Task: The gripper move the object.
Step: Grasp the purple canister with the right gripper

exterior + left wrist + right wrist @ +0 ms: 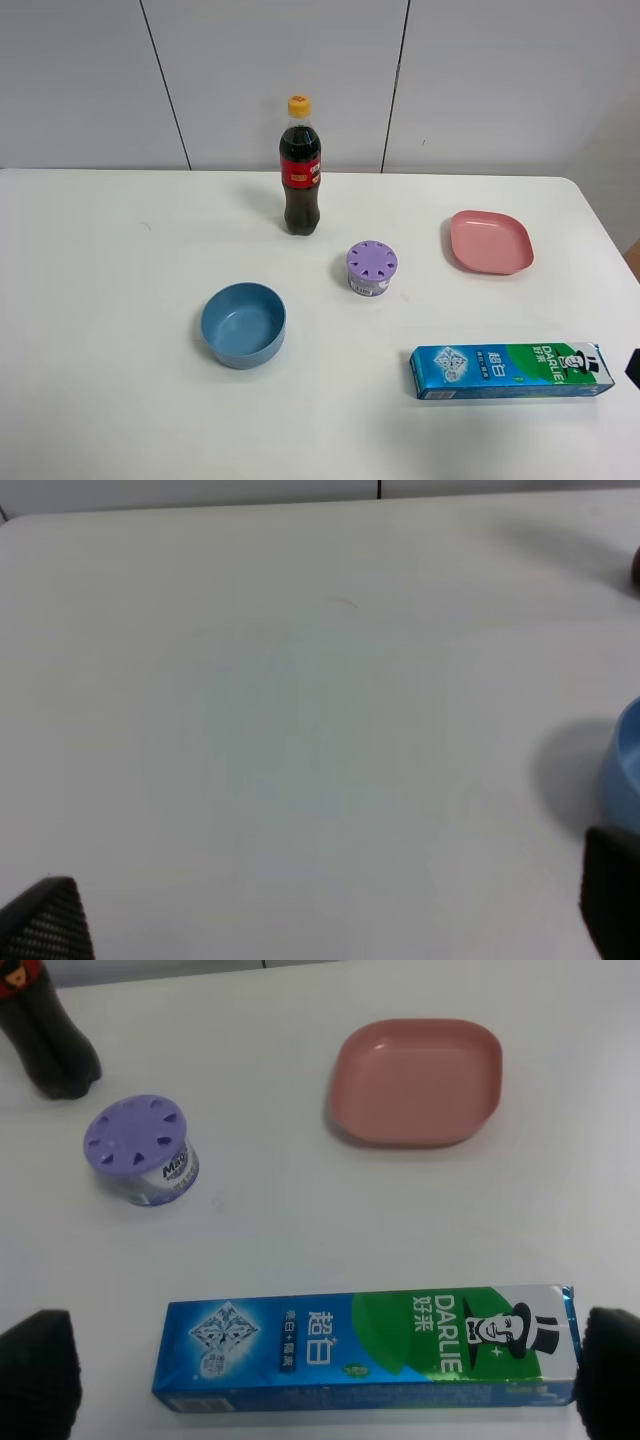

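The object, a squat round container (371,268) with a purple holed lid and a whitish labelled base, stands upright mid-table, and it also shows in the right wrist view (140,1150). My right gripper (325,1375) is open and empty, with its black fingertips (35,1370) wide apart on either side of a toothpaste box; only a black sliver of it (634,368) shows at the right edge of the exterior view. It is well short of the container. My left gripper (325,915) is open and empty over bare table, out of the exterior view.
A cola bottle (300,165) stands behind the container. A pink plate (490,242) lies to its right and a blue bowl (243,324) to its front left. A blue-green toothpaste box (510,370) lies at the front right. The white table (100,300) ends at the back wall.
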Controlling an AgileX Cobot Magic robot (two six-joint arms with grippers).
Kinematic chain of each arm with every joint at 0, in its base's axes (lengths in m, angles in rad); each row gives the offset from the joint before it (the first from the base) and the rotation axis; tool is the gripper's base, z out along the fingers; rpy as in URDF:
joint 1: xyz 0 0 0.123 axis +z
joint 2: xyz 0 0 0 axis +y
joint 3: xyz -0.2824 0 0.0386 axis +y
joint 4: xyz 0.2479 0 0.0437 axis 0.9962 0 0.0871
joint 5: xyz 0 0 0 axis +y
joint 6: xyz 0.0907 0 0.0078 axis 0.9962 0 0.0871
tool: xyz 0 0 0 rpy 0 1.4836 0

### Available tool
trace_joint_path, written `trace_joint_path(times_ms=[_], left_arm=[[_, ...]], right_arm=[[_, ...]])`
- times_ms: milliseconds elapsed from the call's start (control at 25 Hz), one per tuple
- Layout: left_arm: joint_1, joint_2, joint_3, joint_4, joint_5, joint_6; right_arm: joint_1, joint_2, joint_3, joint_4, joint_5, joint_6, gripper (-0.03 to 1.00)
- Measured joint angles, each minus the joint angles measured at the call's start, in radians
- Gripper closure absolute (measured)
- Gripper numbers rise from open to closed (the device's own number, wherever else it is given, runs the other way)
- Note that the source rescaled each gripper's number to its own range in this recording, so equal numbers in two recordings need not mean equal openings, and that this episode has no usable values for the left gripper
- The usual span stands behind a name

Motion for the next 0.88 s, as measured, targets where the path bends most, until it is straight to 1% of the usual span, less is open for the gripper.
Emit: trace_joint_path(times_ms=[160,280,480,640,720,880], left_arm=[[0.000,0.000,0.000,0.000,0.000,0.000],[0.000,0.000,0.000,0.000,0.000,0.000],[0.000,0.000,0.000,0.000,0.000,0.000],[0.000,0.000,0.000,0.000,0.000,0.001],[0.000,0.000,0.000,0.000,0.000,0.001],[0.000,0.000,0.000,0.001,0.000,0.001]], right_arm=[[0.000,0.127,-0.091,0.017,0.047,-0.002,-0.03],[0.000,0.269,-0.197,0.038,0.084,-0.003,-0.03],[0.004,0.555,-0.356,0.072,0.126,-0.004,-0.03],[0.010,0.802,-0.476,0.074,0.143,-0.021,-0.03],[0.042,0.910,-0.530,0.058,0.143,-0.026,-0.03],[0.209,1.120,-0.651,-0.041,0.144,-0.006,-0.03]])
